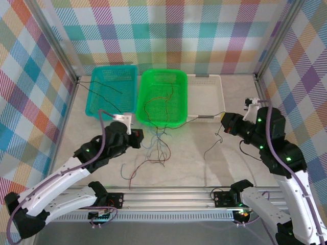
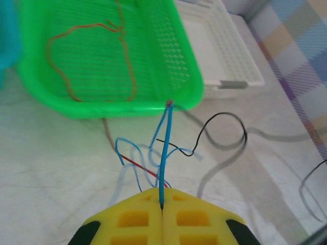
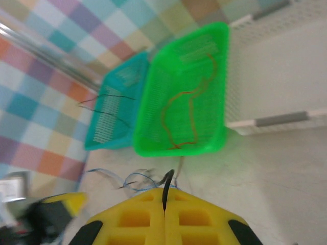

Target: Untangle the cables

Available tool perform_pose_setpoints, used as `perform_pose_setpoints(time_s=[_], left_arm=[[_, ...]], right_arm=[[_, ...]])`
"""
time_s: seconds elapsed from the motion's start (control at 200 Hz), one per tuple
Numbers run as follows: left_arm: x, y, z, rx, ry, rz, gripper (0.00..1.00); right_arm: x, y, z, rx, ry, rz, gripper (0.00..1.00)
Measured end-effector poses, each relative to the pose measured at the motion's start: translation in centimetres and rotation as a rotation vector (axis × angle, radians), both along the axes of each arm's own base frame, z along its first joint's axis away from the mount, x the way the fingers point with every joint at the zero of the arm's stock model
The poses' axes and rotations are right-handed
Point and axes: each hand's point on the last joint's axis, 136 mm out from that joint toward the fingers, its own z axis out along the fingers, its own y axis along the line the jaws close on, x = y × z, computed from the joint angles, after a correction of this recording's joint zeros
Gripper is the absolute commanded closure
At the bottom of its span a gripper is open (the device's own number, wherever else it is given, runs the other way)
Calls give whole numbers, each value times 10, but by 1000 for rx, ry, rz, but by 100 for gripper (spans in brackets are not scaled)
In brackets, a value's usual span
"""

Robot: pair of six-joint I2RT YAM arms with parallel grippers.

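**Clerk:** Marble-look table [image 1: 194, 171], plaid walls behind. Containers?

**Checker:** Three in a row. Green basket [image 1: 163, 124] is in the middle and holds a brownish orange wire [image 1: 153, 104] with a short red stretch. Teal basket [image 1: 91, 102], touching its left side, holds thin black wires [image 1: 104, 87]. White tray [image 1: 204, 97] is against its right side.

**Clerk:** Labels?

**Checker:** A grey strip [image 2: 232, 83] sits on the white tray's near wall. It is too blurred to read.

**Clerk:** Cables?

**Checker:** The loose cables [image 1: 153, 153] lie tangled on the table just in front of the green basket, in blue, red and black. Which strand crosses which is hard to make out.

**Clerk:** Grippers?

**Checker:** Left gripper [image 2: 162, 206] is in front of the green basket, jaws pressed together on a blue cable [image 2: 164, 148] that runs up to the basket's near rim. Right gripper [image 3: 164, 201], right of the green basket, has its jaws closed on a black cable [image 3: 166, 184].
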Motion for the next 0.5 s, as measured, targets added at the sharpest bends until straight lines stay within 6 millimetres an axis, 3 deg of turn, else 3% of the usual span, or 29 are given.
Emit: perform_pose_setpoints(time_s=[0.19, 0.5], left_arm=[[1, 41, 14, 60, 39, 97, 100], [9, 88, 45, 102, 35, 225, 100]], right_arm=[[7, -19, -61, -107, 120, -102, 100], [15, -45, -126, -185, 274, -213, 100]])
